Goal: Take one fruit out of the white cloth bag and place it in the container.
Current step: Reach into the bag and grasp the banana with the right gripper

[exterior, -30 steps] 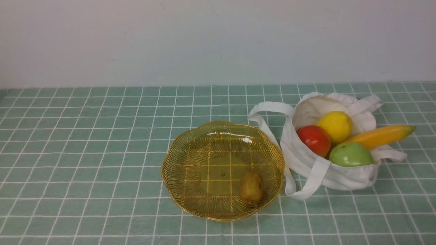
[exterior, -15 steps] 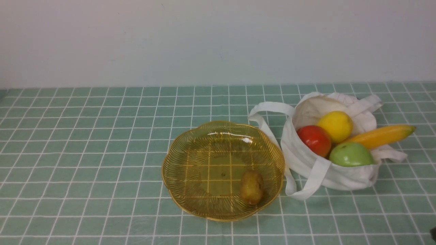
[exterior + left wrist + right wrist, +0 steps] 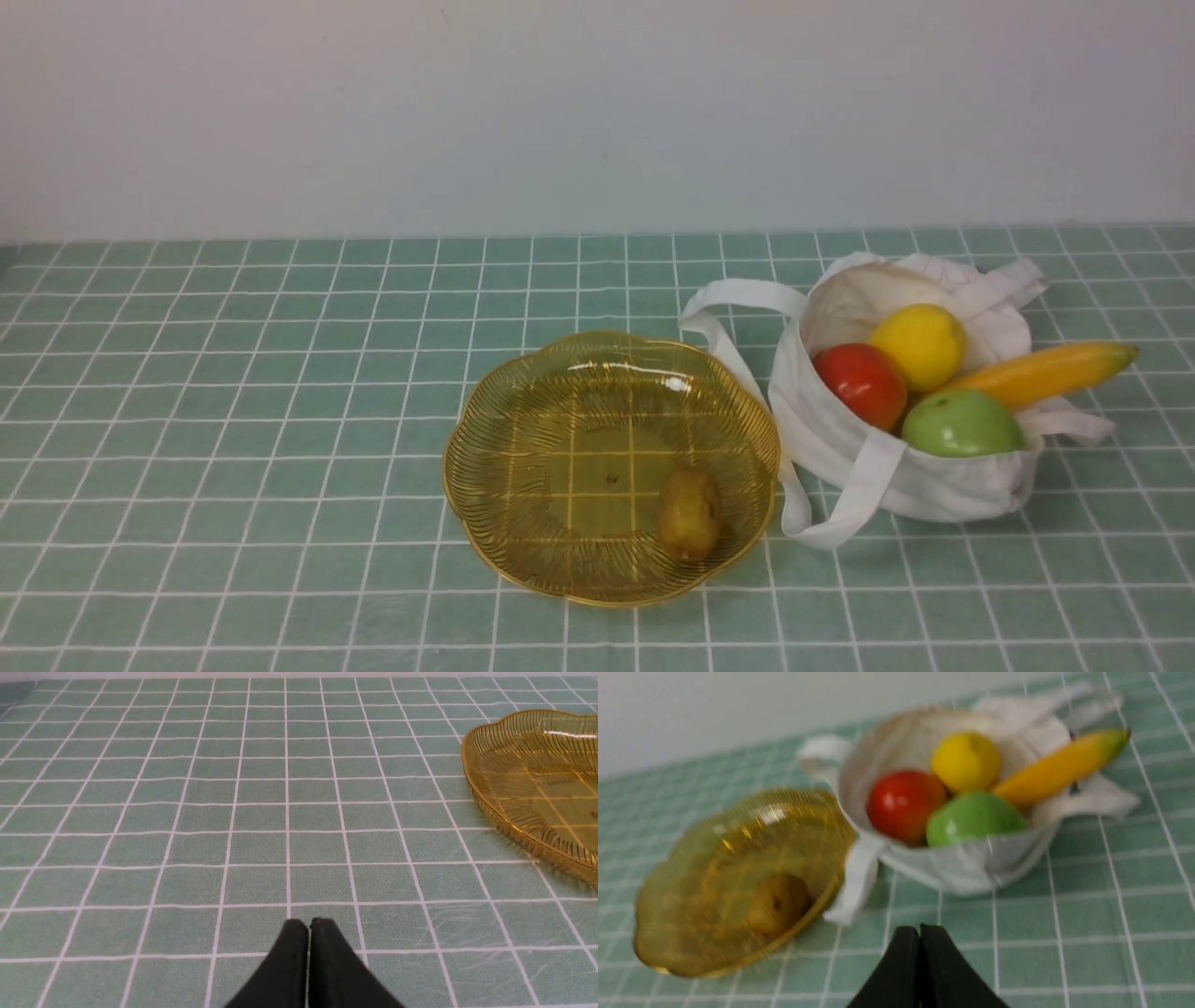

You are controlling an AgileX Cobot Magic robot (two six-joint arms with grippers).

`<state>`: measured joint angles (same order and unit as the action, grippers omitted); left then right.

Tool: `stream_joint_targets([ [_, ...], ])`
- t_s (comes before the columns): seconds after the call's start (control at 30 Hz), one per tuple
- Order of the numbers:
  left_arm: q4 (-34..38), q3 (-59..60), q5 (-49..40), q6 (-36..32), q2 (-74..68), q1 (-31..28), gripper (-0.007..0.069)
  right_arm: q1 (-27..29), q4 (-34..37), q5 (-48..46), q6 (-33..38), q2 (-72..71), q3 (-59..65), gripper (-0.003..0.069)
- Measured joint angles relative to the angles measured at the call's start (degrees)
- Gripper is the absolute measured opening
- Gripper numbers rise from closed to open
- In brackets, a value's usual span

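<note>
The banana leans out of the white cloth bag at the right of the table, its greenish tip pointing away from the dish. The amber scalloped container sits just left of the bag. Neither arm shows in the front view. My left gripper is shut and empty over bare cloth, left of the container. My right gripper is shut and empty, in front of the bag and apart from it.
A brown kiwi lies in the container. A lemon, a red fruit and a green apple fill the bag beside the banana. One strap loops toward the container. A pale wall stands behind the green checked tablecloth.
A dark bit of the right arm showed at the front view's lower right corner half a second ago and is gone now. Bag, fruit and dish have not moved.
</note>
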<state>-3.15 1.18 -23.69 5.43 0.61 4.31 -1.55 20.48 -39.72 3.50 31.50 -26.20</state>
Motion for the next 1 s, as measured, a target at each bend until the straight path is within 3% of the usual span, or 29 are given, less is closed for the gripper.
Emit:
stream_joint_targets([
  [0.17,0.0,0.0,0.0,0.0,0.0,0.0,-0.0008,0.0,-0.17,-0.33,0.57,20.39,-5.87,0.0003],
  [0.27,0.0,0.0,0.0,0.0,0.0,0.0,-0.0008,0.0,1.1,0.7,0.92,29.69,-11.58,0.0055],
  [0.4,0.0,0.0,0.0,0.0,0.0,0.0,-0.0008,0.0,1.65,2.9,1.1,38.21,-18.2,0.0168],
  [0.43,0.0,0.0,0.0,0.0,0.0,0.0,-0.0008,0.0,1.65,4.33,1.04,42.14,-20.65,0.0237],
  [0.53,0.0,0.0,0.0,0.0,0.0,0.0,-0.0008,0.07,0.74,6.78,-1.03,48.0,-24.67,0.0344],
  [0.63,0.0,0.0,0.0,0.0,0.0,0.0,-0.0008,0.99,-0.48,9.34,-5.84,53.36,-28.21,0.0459],
  [0.77,0.0,0.0,0.0,0.0,0.0,0.0,-0.0008,4.82,-3.52,11.99,-13.13,59.12,-31.05,0.0554],
  [1.0,0.0,0.0,0.0,0.0,0.0,0.0,-0.0008,10.59,-4.76,13.31,-21.3,63.8,-31.82,0.0577],
])
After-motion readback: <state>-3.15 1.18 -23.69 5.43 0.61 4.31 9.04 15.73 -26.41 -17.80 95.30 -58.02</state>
